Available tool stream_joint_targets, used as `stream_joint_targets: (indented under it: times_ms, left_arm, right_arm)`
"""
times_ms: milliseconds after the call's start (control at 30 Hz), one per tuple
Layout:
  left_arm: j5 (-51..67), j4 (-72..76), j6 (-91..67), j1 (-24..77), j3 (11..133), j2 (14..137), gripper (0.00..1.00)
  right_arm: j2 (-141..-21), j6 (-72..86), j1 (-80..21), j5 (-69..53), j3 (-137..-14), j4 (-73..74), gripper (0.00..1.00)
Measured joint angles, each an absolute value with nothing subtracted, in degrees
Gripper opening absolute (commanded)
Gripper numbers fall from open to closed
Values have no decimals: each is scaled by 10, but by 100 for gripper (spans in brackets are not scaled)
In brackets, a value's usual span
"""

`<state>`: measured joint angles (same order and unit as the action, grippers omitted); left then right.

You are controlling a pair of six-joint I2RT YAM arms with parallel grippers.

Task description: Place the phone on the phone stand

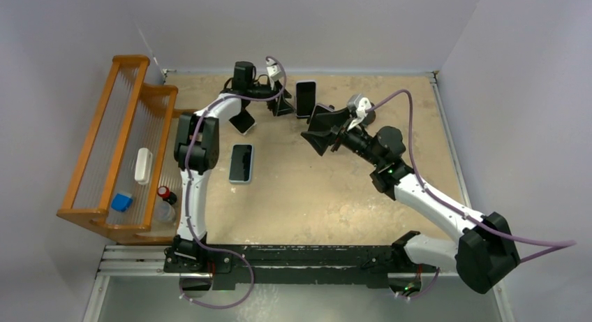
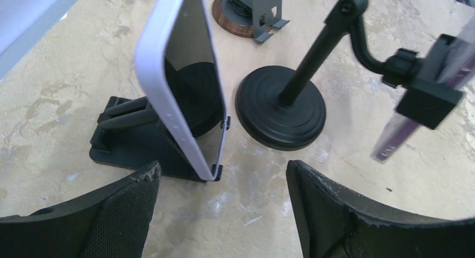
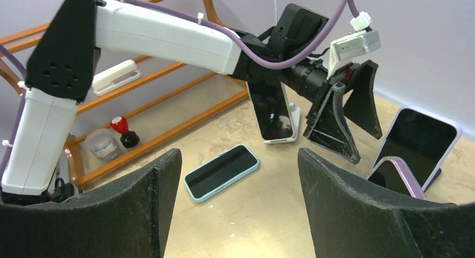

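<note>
The phone (image 2: 185, 84) leans tilted on the black phone stand (image 2: 126, 143) just ahead of the left tool (image 2: 221, 177), whose fingers are spread and empty, as are the right tool's (image 3: 238, 160), so I judge only withdrawal remains.

Even, soft light; blurred edges
</note>
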<state>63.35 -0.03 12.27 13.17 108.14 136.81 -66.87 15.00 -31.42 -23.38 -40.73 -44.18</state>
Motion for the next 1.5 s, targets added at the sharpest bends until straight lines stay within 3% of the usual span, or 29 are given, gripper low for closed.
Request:
stream_joint_targets:
  times_ms: [200, 633, 833, 967, 1167, 1300, 1500]
  left_arm:
    - [622, 13, 132, 133, 993, 1288, 82]
    - [569, 43, 121, 135, 926, 1208, 85]
    - [438, 66, 72, 135, 818, 1031, 86]
    - [362, 55, 22, 135, 767, 895, 86]
    - [168, -60, -94, 136, 676, 727, 84]
    - [78, -188, -172, 136, 609, 719, 82]
    - [39, -300, -229, 136, 531, 849, 87]
  right_arm:
    - [-634, 157, -314, -236, -388, -443, 77]
    - [-579, 163, -314, -235, -371, -442, 78]
    - [-566, 175, -314, -233, -360, -440, 79]
    - [-567, 203, -314, -221, -360, -439, 90]
    - [-587, 240, -314, -204, -363, -414, 94]
    - [-578, 246, -314, -191, -363, -399, 94]
    - [-565, 246, -314, -183, -363, -393, 95]
